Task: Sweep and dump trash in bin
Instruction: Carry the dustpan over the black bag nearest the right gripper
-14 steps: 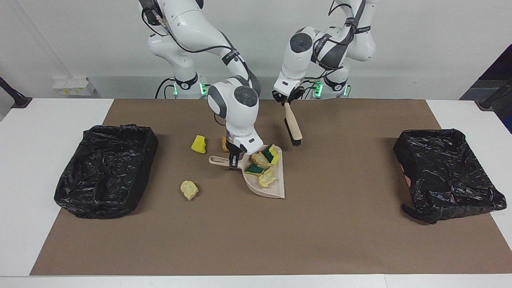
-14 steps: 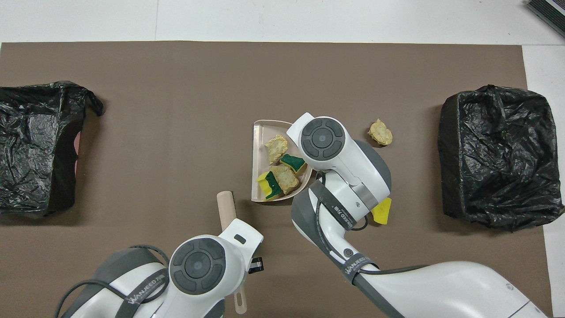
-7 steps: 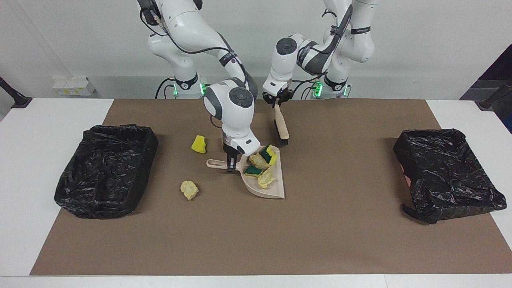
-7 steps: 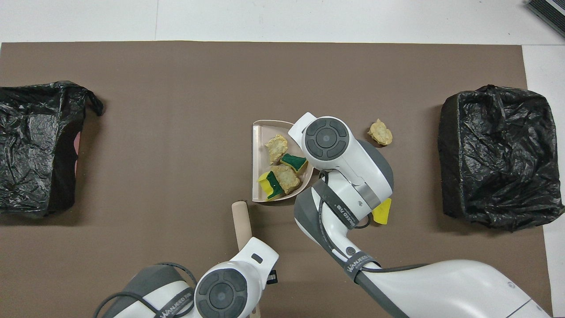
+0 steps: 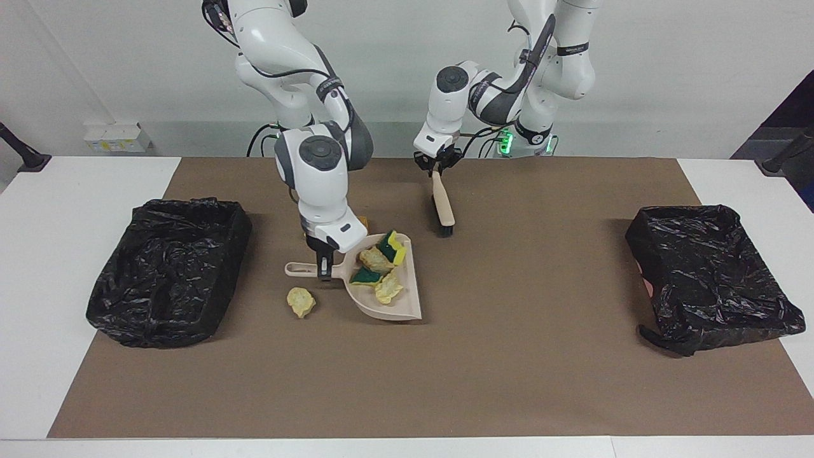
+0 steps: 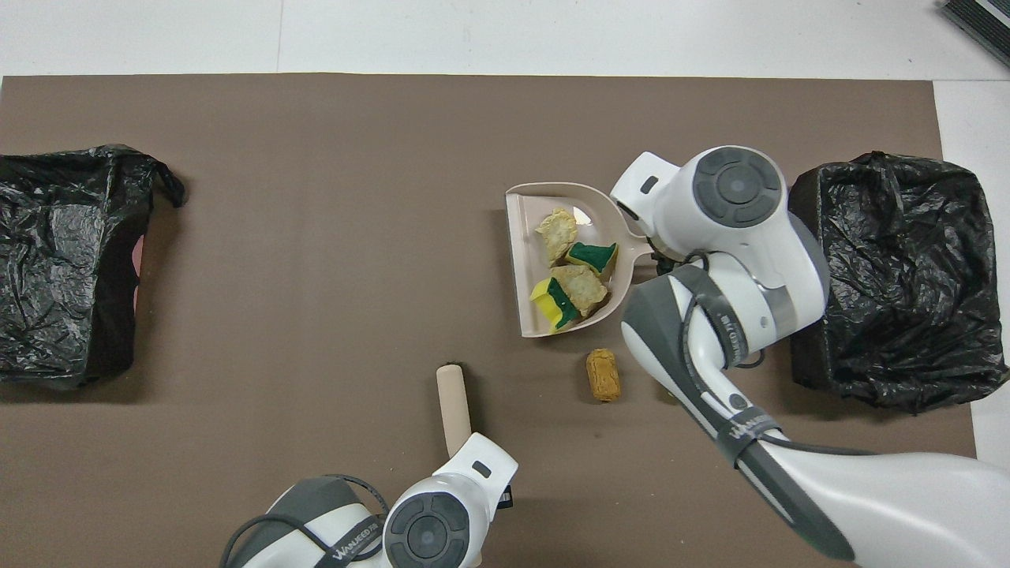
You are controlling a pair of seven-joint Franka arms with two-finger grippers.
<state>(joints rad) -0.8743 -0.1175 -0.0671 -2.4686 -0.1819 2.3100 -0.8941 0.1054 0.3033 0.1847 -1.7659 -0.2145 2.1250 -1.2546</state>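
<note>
Moved: dustpan (image 5: 385,289) has slid toward the frame's left in the facing view – orange-brown lump (image 6: 604,375) now uncovered.
Right tool (image 5: 324,270): clamped on the dustpan handle, centre-left.
Left tool (image 5: 437,166): shut on the brush (image 5: 442,203), upper centre.
Trash: four pieces (image 5: 376,267) in the pan; one wrinkly lump (image 5: 300,301) on the surface just beside it.
</note>
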